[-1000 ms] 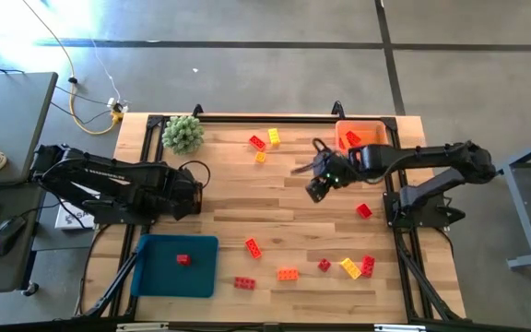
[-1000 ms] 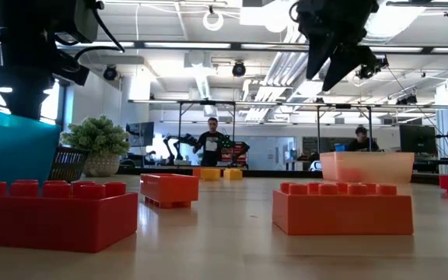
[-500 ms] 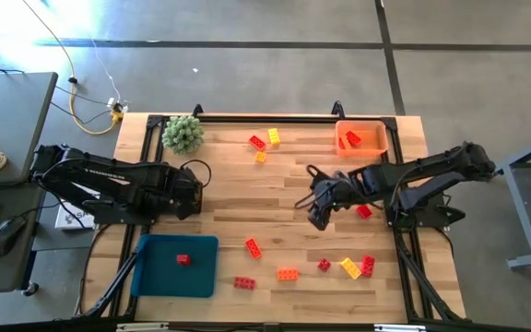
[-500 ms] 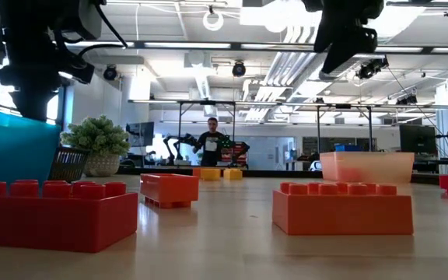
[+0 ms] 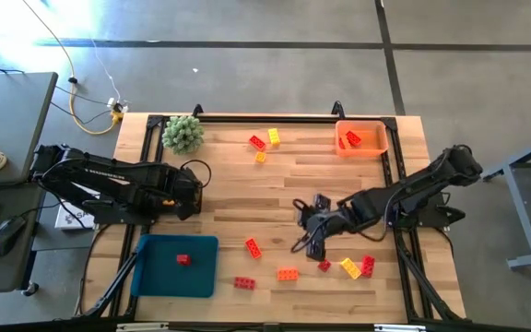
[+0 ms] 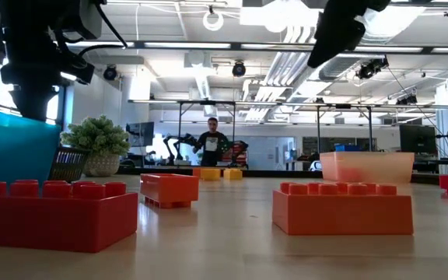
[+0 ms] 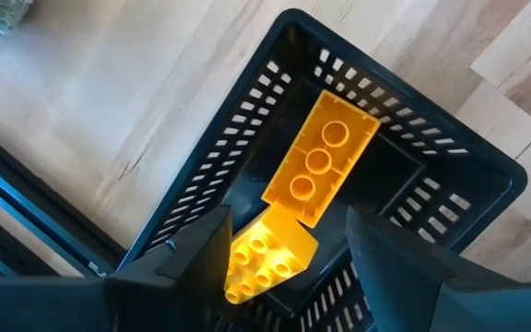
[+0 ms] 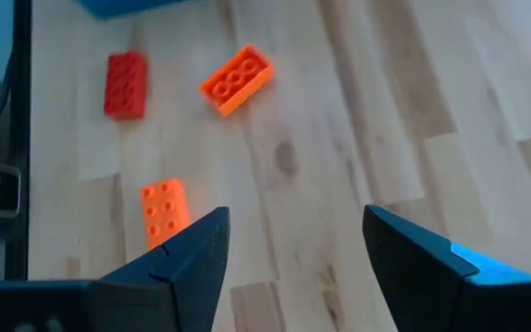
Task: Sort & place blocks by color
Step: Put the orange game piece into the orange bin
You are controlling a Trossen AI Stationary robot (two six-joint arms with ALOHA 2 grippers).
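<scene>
Jaws apart, the right gripper hangs over the table's near middle, apparently nearest the orange block, whose long axis runs along its reach, while the left gripper gapes over the black basket.

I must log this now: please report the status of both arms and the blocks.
Left gripper over black basket, jaws open, two yellow blocks inside. Right gripper well above loose blocks, jaws open, empty. Nothing in the way.
</scene>
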